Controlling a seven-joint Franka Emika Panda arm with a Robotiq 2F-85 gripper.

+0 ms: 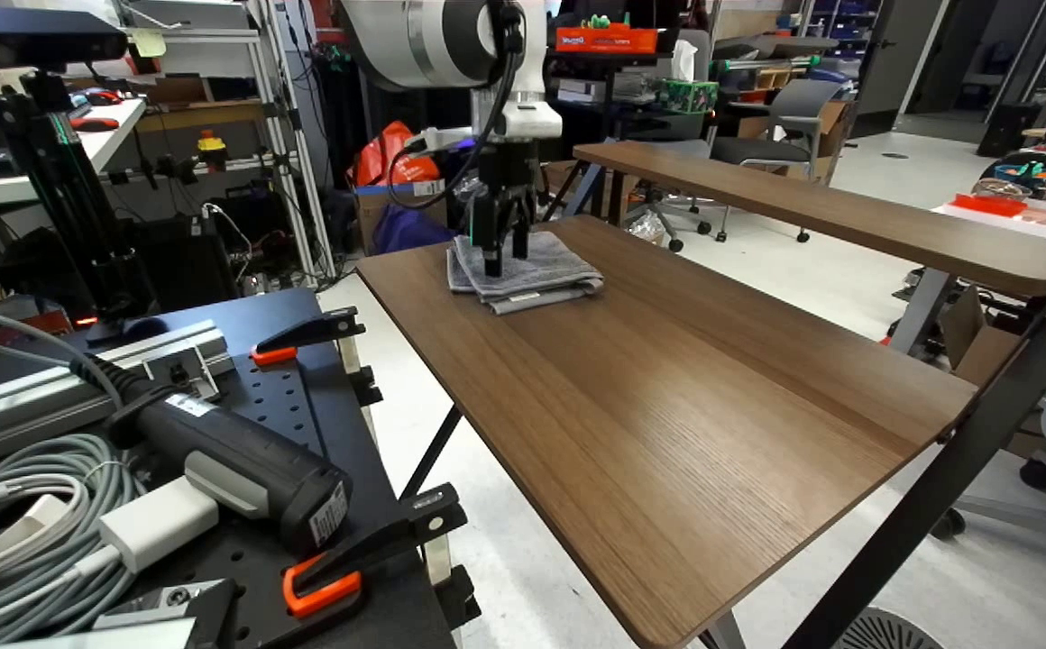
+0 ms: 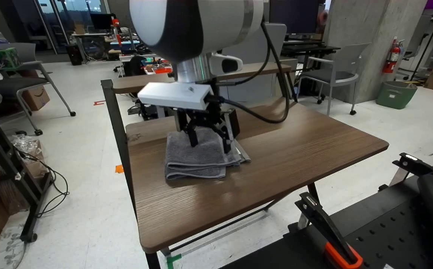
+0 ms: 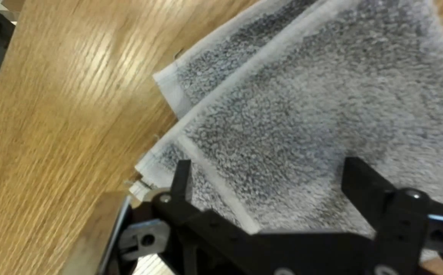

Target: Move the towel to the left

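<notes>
The towel (image 1: 561, 268) is a grey folded cloth with layered edges. It lies flat on the brown wooden table (image 1: 667, 406) near the end by the robot. It also shows in an exterior view (image 2: 186, 158) and fills much of the wrist view (image 3: 305, 91). My gripper (image 1: 506, 261) points down over the towel. In an exterior view the gripper (image 2: 210, 147) has its fingers spread. In the wrist view the gripper (image 3: 268, 162) has a wide gap between its fingertips, with only flat towel showing below. I cannot tell whether the fingertips touch the cloth.
The tabletop (image 2: 295, 138) extends beyond the towel. A black cart (image 1: 307, 397) with clamps, cables and a dark handheld tool (image 1: 234, 451) stands beside it, across a gap. A second wooden surface (image 1: 802, 198) runs along the table's far side. A dark frame post (image 2: 117, 138) rises at a table edge.
</notes>
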